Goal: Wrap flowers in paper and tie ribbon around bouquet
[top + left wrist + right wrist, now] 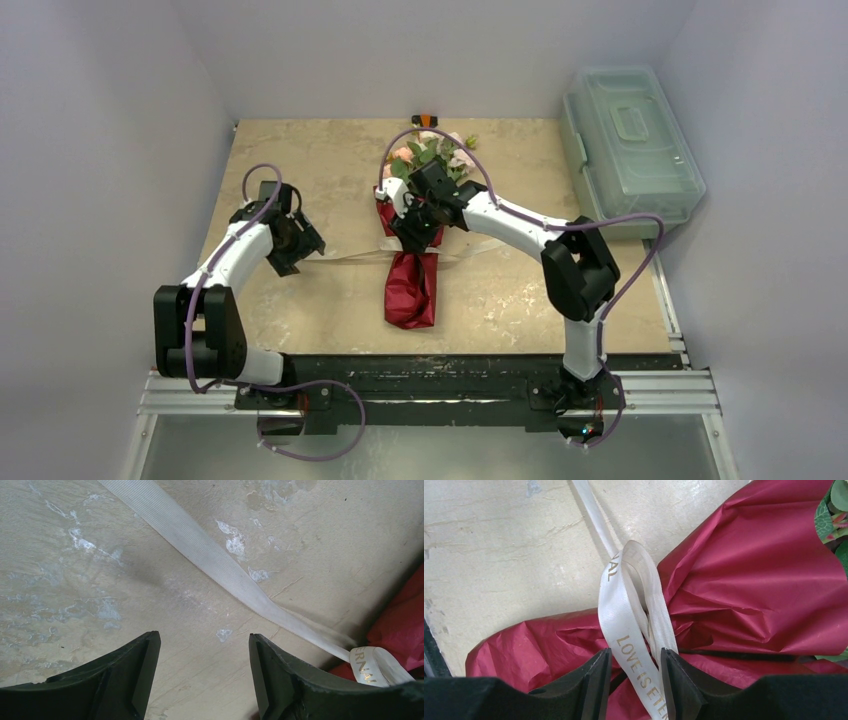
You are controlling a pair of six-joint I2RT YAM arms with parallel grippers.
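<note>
Here's a scuffed beige stone-look worktop (330, 160) under plain pale walls (450, 50), with a clear plastic lidded box (630, 140) far right. The left tool (203, 637) is spread wide. The right tool (635, 652) is about to pinch the cream fabric ribbon (616, 615) round the red paper bouquet (764, 580).

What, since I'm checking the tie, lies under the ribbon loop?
Under the ribbon loop lies crinkled red paper, gathered at the waist. The stems inside are covered; flowers and green leaves peek out at its open end.
</note>
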